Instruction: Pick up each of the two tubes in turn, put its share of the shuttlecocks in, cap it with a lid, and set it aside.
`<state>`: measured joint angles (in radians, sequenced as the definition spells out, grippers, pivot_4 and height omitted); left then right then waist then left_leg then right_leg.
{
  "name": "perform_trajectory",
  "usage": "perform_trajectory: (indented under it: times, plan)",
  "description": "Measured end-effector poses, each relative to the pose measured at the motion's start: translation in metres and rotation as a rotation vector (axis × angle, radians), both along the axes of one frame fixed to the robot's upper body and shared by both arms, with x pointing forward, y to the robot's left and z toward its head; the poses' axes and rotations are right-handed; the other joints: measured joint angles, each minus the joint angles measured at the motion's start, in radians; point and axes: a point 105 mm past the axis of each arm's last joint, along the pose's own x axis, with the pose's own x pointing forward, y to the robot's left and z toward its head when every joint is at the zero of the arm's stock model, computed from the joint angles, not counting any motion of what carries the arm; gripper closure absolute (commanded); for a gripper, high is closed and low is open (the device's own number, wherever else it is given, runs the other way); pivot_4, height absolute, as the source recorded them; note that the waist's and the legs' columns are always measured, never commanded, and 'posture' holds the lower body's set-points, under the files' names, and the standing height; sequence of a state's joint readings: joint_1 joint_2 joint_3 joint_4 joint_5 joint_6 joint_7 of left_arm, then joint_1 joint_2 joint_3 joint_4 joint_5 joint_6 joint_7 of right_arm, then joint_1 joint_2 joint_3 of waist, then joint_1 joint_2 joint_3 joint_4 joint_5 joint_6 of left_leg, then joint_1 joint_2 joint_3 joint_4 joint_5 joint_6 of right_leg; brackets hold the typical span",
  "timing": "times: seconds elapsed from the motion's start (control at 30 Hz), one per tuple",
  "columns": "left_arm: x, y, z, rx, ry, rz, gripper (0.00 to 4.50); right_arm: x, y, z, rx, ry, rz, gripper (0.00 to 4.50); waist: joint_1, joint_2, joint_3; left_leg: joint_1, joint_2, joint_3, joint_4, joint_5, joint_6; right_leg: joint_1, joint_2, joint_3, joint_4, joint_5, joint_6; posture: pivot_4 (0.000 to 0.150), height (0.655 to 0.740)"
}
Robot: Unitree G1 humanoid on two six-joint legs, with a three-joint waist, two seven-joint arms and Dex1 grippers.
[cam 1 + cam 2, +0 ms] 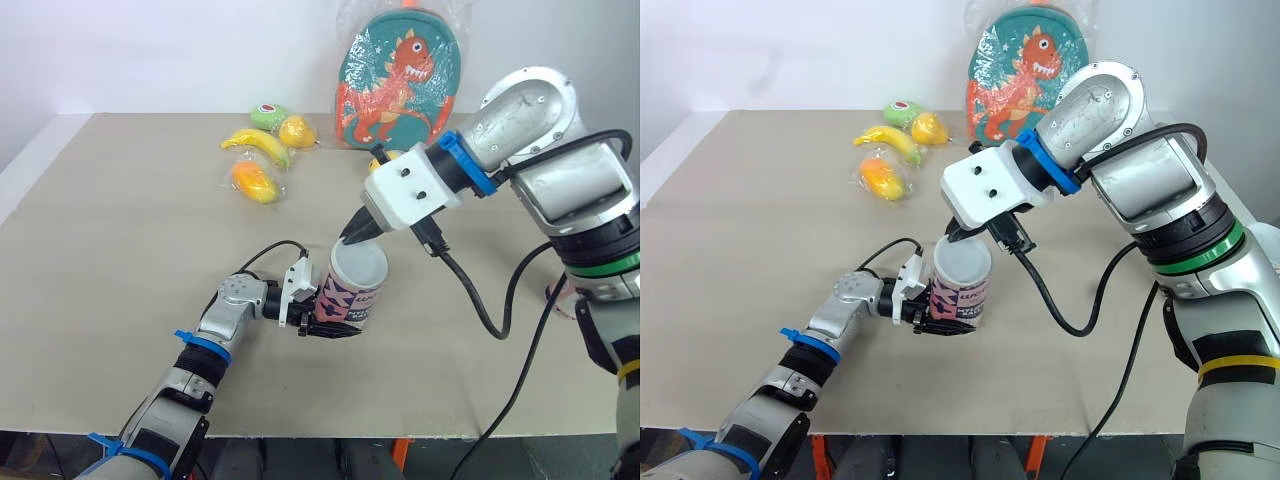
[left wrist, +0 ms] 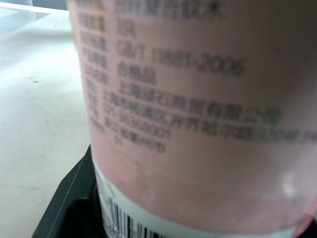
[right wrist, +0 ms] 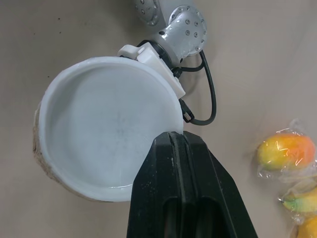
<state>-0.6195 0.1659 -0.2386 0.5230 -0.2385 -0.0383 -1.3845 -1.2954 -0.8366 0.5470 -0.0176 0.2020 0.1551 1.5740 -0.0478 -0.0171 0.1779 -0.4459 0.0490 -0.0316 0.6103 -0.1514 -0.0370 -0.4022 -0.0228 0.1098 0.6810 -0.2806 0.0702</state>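
A short tube (image 1: 350, 300) with a pink and dark printed label stands upright on the tan table (image 1: 120, 300), near its front middle. A white lid (image 1: 359, 262) sits on its top. My left gripper (image 1: 330, 330) is shut on the tube's lower part, and the label (image 2: 188, 124) is close up in the left wrist view. My right gripper (image 1: 350, 238) comes down from the right. It is shut, and its joined fingertips (image 3: 177, 141) rest at the rim of the lid (image 3: 104, 129).
Several bagged toy fruits lie at the back: a banana (image 1: 258, 145), a mango (image 1: 253, 181), a green piece (image 1: 267, 115) and a yellow one (image 1: 297, 131). A dinosaur backpack in plastic (image 1: 395, 80) leans on the wall. A black cable (image 1: 480, 300) hangs from my right arm.
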Motion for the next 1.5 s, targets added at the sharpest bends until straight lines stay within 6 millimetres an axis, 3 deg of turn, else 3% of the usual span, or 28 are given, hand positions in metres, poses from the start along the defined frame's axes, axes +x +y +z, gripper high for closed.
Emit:
perform_trajectory:
  times: [0.3,0.33,0.53,0.67,0.97,1.13,1.17,1.23,1.5]
  plan:
    - [0.000,0.000,-0.001,0.002,0.003,0.002,1.68,-0.002,-0.001,-0.009,-0.026,-0.043,0.025,4.50,0.000,0.000,0.000,0.001,0.000,0.000,0.000,0.000,0.000,0.001,0.000,0.000,0.000,0.000,0.000,0.150,0.7347]
    - [0.000,0.000,-0.001,0.003,0.004,0.003,1.79,-0.002,0.000,-0.010,-0.025,-0.051,0.027,3.81,0.000,0.000,-0.001,0.002,0.000,0.000,0.000,0.000,0.000,0.002,0.000,0.000,0.000,0.000,0.000,0.150,0.7347]
    - [0.000,0.002,-0.003,0.007,0.012,0.009,1.79,0.004,0.004,-0.010,0.029,-0.067,0.011,1.35,-0.001,0.000,-0.002,0.006,0.001,0.000,0.000,0.000,0.000,0.006,0.002,0.000,0.000,0.000,-0.001,0.150,0.7347]
    - [0.000,0.002,-0.004,0.007,0.014,0.010,1.79,0.008,0.005,-0.005,0.084,-0.067,-0.016,0.12,-0.001,0.000,-0.002,0.008,0.001,0.000,0.000,0.000,0.000,0.007,0.002,0.000,0.000,-0.001,-0.001,0.150,0.7347]
    - [0.001,0.003,-0.002,-0.016,0.030,0.021,1.79,0.011,0.009,0.002,0.209,0.151,-0.092,0.12,0.000,0.000,-0.002,0.006,0.002,0.000,0.000,0.000,0.000,0.006,0.002,0.000,0.001,0.000,-0.002,0.150,0.7347]
    - [0.001,0.006,-0.001,-0.018,0.029,0.027,1.79,0.007,-0.023,0.019,0.232,0.144,-0.154,0.12,0.003,-0.001,-0.001,0.004,0.000,0.000,-0.001,0.000,0.000,0.005,0.000,-0.001,0.000,-0.001,-0.001,0.150,0.7347]
    - [0.002,0.007,-0.001,-0.018,0.029,0.029,1.79,0.007,-0.023,0.019,0.233,0.144,-0.154,0.52,-0.001,0.000,-0.001,0.005,0.001,0.000,-0.001,0.000,0.000,0.004,0.000,-0.001,0.000,-0.001,-0.001,0.150,0.7347]
    - [0.002,0.006,-0.001,-0.018,0.029,0.029,1.79,0.007,-0.023,0.019,0.235,0.148,-0.151,0.79,-0.001,0.000,-0.001,0.005,0.001,0.000,-0.001,0.000,0.000,0.004,0.001,-0.001,0.001,-0.001,-0.002,0.150,0.7347]
    - [0.001,0.006,-0.001,-0.018,0.028,0.025,1.79,-0.001,-0.014,0.018,0.235,0.161,-0.105,4.37,0.000,0.000,-0.001,0.005,0.001,0.000,-0.001,0.000,0.000,0.004,0.001,-0.001,0.001,-0.001,-0.002,0.150,0.7347]
